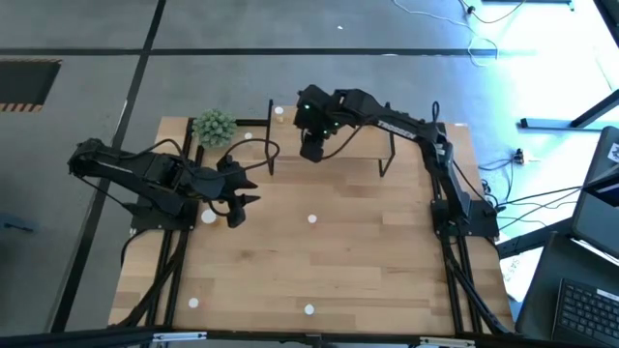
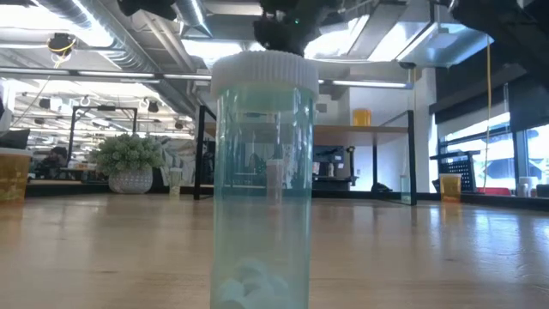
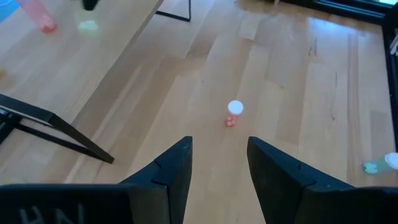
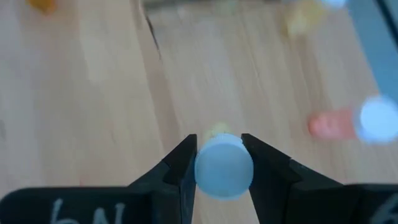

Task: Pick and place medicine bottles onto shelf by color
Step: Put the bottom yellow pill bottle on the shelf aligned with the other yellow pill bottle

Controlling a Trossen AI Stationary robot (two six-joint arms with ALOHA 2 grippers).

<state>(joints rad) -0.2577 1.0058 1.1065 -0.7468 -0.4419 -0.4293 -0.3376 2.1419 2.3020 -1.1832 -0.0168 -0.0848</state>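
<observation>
My right gripper (image 1: 314, 147) hovers over the shelf (image 1: 360, 151) at the table's far side, shut on a yellowish medicine bottle with a white cap (image 4: 222, 167). Below it lie a pink-red bottle (image 4: 333, 124) and another yellowish one (image 4: 301, 22). My left gripper (image 1: 242, 201) stands open at the table's left, above the wood. Ahead of it a small pink bottle (image 3: 233, 114) stands upright on the table, apart from the fingers. A green bottle (image 2: 262, 180) stands close before the low camera. My right gripper pinches the bottle at its white cap (image 4: 222, 167) between the two fingers (image 4: 183, 163), one on each side. The fingers slant down from above. The bottle hangs below the cap, which hides most of its yellowish body (image 4: 217, 130).
A green spiky plant ball (image 1: 214, 127) sits at the table's far left. The shelf's black legs (image 1: 389, 159) stand on the table. Loose bottles with white caps (image 1: 311, 219) are scattered over the middle and near edge. An orange bottle (image 2: 361, 117) stands on the shelf.
</observation>
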